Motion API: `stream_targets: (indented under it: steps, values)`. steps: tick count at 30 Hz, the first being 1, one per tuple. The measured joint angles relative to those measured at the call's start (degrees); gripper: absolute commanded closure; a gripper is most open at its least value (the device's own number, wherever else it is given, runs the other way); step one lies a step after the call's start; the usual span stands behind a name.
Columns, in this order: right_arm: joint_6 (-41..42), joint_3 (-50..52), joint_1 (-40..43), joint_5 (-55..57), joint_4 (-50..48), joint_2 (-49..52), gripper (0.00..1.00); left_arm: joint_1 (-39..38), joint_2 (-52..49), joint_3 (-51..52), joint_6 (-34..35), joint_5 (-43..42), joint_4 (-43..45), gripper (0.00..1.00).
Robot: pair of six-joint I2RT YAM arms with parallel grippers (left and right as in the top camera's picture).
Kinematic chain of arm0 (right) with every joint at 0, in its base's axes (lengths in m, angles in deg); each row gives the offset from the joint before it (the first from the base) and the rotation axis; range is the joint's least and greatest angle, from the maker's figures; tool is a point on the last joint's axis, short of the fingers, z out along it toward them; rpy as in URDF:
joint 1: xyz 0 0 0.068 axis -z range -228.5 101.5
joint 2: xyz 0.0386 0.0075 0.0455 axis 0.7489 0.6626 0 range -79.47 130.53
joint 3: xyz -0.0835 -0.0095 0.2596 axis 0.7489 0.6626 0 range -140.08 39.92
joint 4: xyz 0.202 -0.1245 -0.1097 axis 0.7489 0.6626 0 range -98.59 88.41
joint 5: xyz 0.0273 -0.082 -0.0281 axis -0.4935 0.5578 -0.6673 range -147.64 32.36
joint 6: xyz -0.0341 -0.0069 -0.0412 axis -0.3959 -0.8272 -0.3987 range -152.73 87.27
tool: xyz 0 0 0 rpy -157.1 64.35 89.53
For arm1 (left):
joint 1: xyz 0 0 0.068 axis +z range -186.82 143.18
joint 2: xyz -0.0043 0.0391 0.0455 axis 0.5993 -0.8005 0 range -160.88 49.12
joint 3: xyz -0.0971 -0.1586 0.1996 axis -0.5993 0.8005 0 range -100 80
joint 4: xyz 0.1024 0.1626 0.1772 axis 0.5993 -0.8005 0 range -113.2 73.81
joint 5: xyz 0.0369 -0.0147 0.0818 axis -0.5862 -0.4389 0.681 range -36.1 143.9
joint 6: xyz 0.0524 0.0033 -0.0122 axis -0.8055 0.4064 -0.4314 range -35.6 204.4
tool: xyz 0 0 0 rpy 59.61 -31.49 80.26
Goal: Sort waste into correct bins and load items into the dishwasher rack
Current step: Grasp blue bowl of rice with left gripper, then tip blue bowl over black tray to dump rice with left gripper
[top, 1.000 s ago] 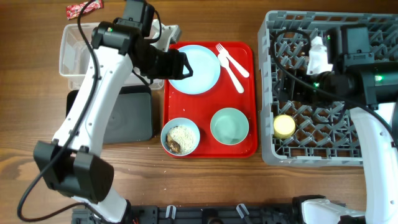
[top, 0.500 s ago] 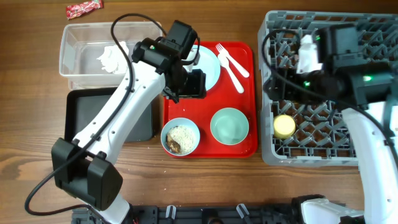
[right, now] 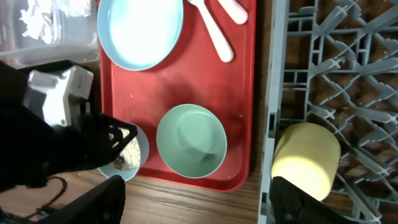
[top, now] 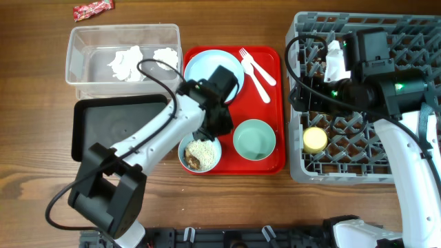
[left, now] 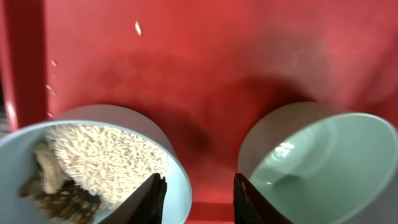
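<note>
Gaping, the left gripper (left: 199, 180) straddles the pale blue bowl's (left: 134, 118) rim.

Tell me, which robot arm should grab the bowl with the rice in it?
Probably the left. Its left gripper hangs open at the rim of the rice bowl on the red tray. The right gripper is over the grey rack, farther from that bowl.

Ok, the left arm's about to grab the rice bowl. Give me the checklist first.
1. Left gripper jaws open: ok.
2. Pale blue bowl rim between the jaws: ok.
3. Mint-green bowl clear of the outer jaw: ok.
4. Rice and scraps inside, bowl upright: ok.
5. Black tray visible floor bare for dumping: ok.
</note>
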Motion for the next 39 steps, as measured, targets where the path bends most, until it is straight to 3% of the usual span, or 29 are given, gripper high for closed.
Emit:
stream_targets:
  steps: [8,10,13,14,22,28,33,39]
  values:
    - [0.02,0.0,0.0,0.44,-0.02,0.0,0.24,-2.47,0.0,7.34,8.44,4.11,8.28,0.64]
    - [0.0,0.0,0.0,0.44,-0.02,0.0,0.23,-2.45,0.0,8.83,9.27,4.57,10.14,0.69]
    - [0.0,0.0,0.0,0.44,0.0,0.0,0.23,-2.45,0.0,9.88,10.38,5.03,10.95,0.93]
    - [0.02,0.02,0.0,0.44,-0.02,0.0,0.24,-2.45,0.0,9.9,10.71,5.14,11.04,0.96]
    - [0.02,0.0,0.0,0.44,0.0,0.0,0.23,-2.62,0.48,9.77,11.08,5.33,10.69,0.96]
    - [0.0,0.0,0.0,0.46,-0.02,0.0,0.23,-2.6,3.28,9.27,6.16,3.82,9.7,0.96]
    - [0.0,0.0,0.0,0.85,-0.02,0.0,0.23,-1.22,10.36,5.95,-2.16,-2.1,8.98,0.96]
    - [0.0,0.0,0.0,1.09,-0.02,0.0,0.23,8.17,21.68,3.72,-10.73,-9.35,2.56,0.96]
